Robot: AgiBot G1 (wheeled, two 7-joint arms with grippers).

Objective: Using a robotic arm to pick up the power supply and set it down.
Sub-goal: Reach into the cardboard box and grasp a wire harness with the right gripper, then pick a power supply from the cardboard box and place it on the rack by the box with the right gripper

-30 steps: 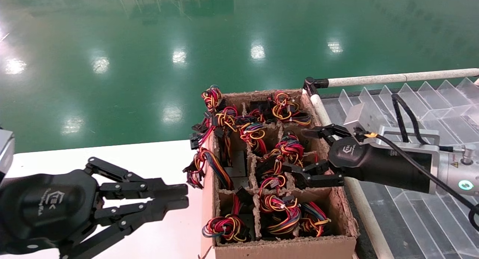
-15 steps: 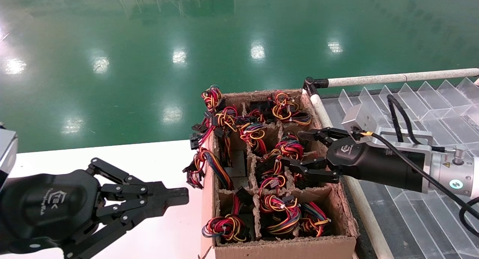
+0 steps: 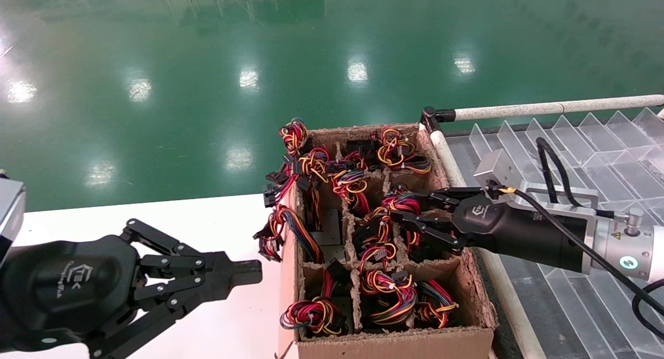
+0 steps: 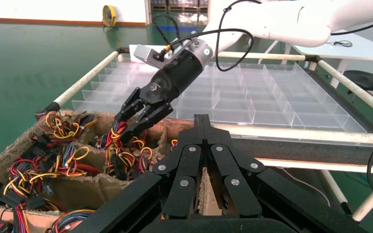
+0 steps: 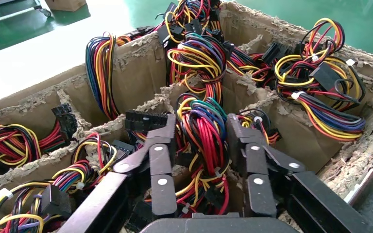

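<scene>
- The landmark was the cardboard box (image 3: pixel 386 343), divided into compartments by card partitions; every place below is given from it.
- The right gripper (image 3: pixel 410 213) reached in over the box's right-hand wall, its forearm lying across that wall and its tips inside the middle row, right-hand column.
- Its fingers (image 5: pixel 161 160) stood apart, one on each side of an upright bundle of red, yellow and black wires (image 5: pixel 205 141). They looked close to the bundle, but I could not tell whether they touched it; nothing was gripped yet.
- That bundle belonged to the power supply (image 3: pixel 402 206), which sat down in the same compartment. Its metal body was hidden under the wires and the fingers, so only the loom showed.
- The relation that mattered: the supply lay directly ahead of and between the open fingers, and its wires ran roughly along the gripper's reach, from the fingertips back towards the palm, so closing would pinch across the bundle.
- In my judgement the grasp might catch wires alone rather than the body, and neighbouring looms could snag on the lift.
- The left gripper (image 3: pixel 236 276) hung outside the box, off its left wall over the white table (image 3: pixel 218 213), fingers together and holding nothing. It was the farther of the two from the supply and looked parked.
</scene>
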